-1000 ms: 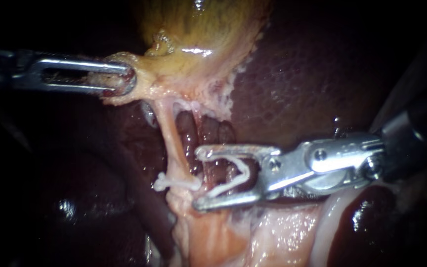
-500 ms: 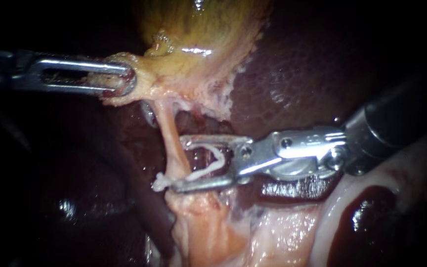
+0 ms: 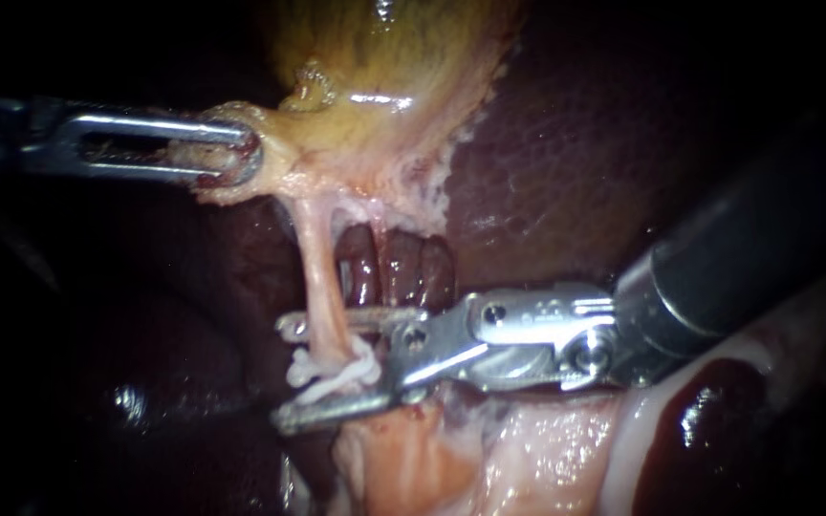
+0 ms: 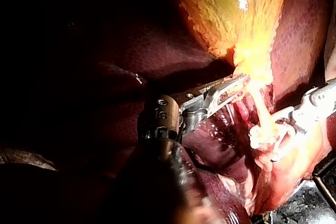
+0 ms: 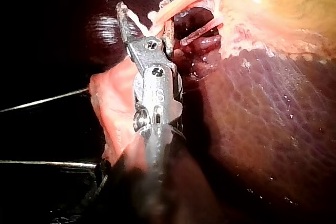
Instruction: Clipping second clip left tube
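My left instrument [image 3: 231, 153] comes in from the left, its jaws shut on the pale lower edge of the yellow gallbladder [image 3: 384, 57] and holding it up. The thin pale left tube [image 3: 322, 277] hangs stretched below that hold. My right instrument [image 3: 284, 371] has one jaw on each side of this tube and carries a white clip [image 3: 341, 377] between them. This clip lies right beside another white clip on the tube. In the left wrist view my left instrument [image 4: 236, 85] grips the gallbladder edge, with the tube [image 4: 262, 114] ahead. In the right wrist view my right instrument [image 5: 142, 19] reaches the tube [image 5: 178, 6].
Dark red liver [image 3: 566, 162] fills the right and the background. Pale pink fatty tissue [image 3: 528, 459] lies under the right instrument's shaft. Reddish folds [image 3: 403, 268] sit just behind the tube. A thinner strand [image 5: 202, 30] runs beside the tube in the right wrist view.
My right instrument has moved left, from beside the tube to straddling it at the clip on the tube, and its jaws have narrowed a little. My left instrument has held still.
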